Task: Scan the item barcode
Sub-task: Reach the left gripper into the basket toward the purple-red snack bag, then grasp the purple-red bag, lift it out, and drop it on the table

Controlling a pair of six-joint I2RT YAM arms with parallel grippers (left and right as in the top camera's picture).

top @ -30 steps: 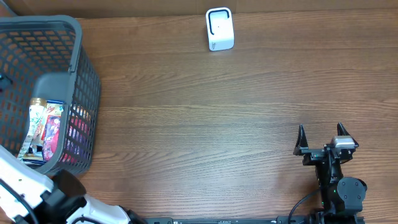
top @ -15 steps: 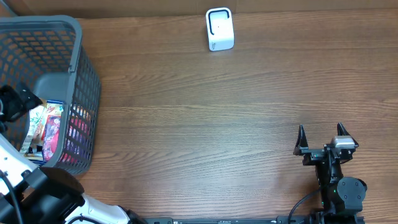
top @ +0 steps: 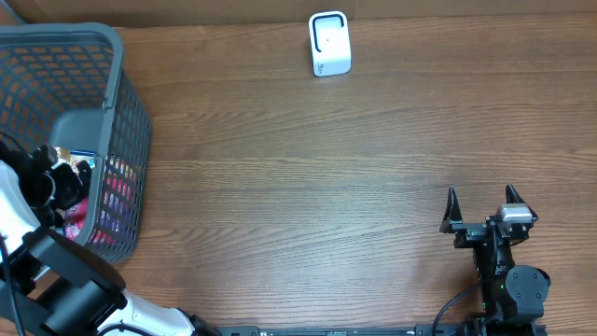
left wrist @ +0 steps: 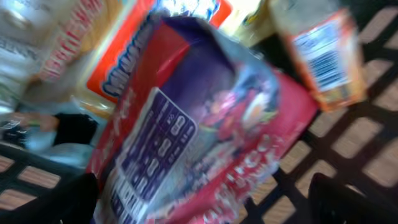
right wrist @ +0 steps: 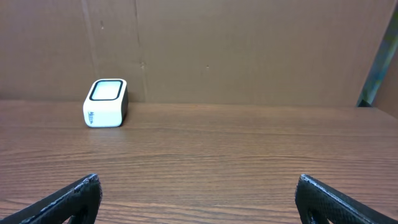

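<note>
The left pincer (left wrist: 202, 200) hangs inside the grey basket (top: 117, 89), jaws wide apart and nothing between them yet. Directly below it, between the two fingertips, lies the red and purple snack packet (left wrist: 205, 124), tilted on top of other goods. Ahead of the pincer, an orange packet (left wrist: 323, 56) showing a barcode sits to the right in the wrist view, and a white and orange bag (left wrist: 118, 56) to the left. The view is blurred, so I cannot tell whether the fingers touch anything.

The step in hand looks like picking an item. To do it well, come straight down so the jaws straddle the red packet across its narrow width. Close on that one alone, keeping clear of the basket's mesh. Lift slowly, since crinkly film may slip or drag a neighbour.

The right pincer (top: 481, 198) rests over the desk (top: 326, 187), jaws apart and empty. The white scanner (right wrist: 106, 102) stands well ahead of it, to its left.
</note>
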